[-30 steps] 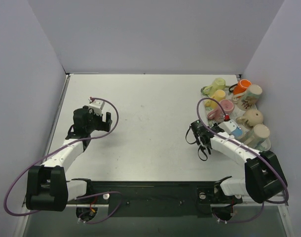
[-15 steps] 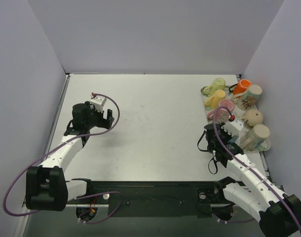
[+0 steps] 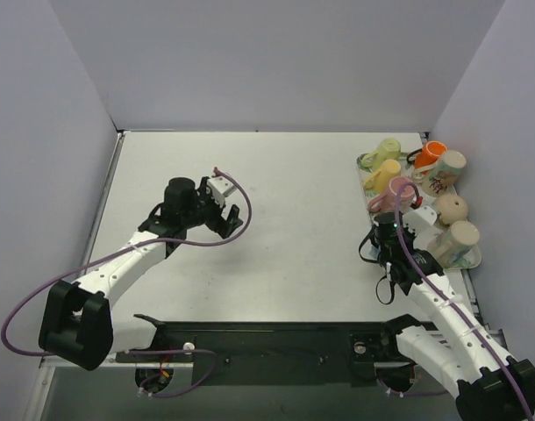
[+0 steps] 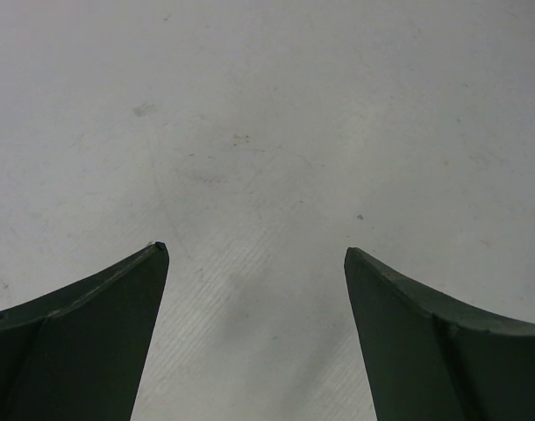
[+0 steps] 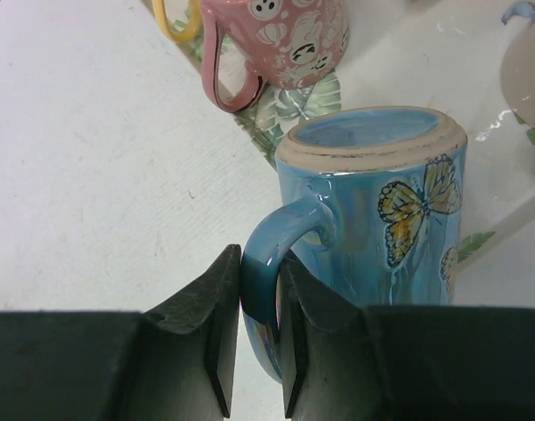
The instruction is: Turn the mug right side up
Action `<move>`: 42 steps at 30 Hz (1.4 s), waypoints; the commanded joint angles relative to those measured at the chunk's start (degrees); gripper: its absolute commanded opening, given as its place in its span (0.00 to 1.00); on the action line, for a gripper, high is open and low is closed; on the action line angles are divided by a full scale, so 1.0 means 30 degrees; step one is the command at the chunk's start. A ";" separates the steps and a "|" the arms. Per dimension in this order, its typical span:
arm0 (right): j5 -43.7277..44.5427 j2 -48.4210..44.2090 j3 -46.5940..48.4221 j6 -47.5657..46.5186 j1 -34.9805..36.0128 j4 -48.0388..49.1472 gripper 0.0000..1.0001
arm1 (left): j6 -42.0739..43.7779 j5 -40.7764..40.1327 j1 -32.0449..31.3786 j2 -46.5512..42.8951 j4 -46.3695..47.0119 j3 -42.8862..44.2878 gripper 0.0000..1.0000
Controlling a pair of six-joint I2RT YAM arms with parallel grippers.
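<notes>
Slippage is the worry: the right gripper (image 5: 257, 285) pinches only the thin handle (image 5: 281, 237) of the blue mug (image 5: 390, 210), which sits base-up near the right edge of the tabletop (image 3: 285, 175), beside the pink mug (image 5: 285, 35). Rotating could twist it loose or knock that neighbour. The left gripper (image 4: 254, 254) gapes wide, holding nothing.

Bunch of spare mugs at ~2 o'clock on the grey surface (image 3: 285, 193), all on a leaf-print tray (image 5: 281, 110): pink mug (image 5: 289, 35) w/ white faces, orange mug (image 3: 431, 153), yellow mug (image 3: 387, 170), pale green mug (image 3: 388, 147), beige mug (image 3: 450, 208).
</notes>
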 commanded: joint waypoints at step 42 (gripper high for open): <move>-0.2368 0.5684 0.9483 0.8074 0.8466 0.5292 0.00 | 0.8922 -0.7109 -1.0989 0.4481 2.2851 -0.4311 0.83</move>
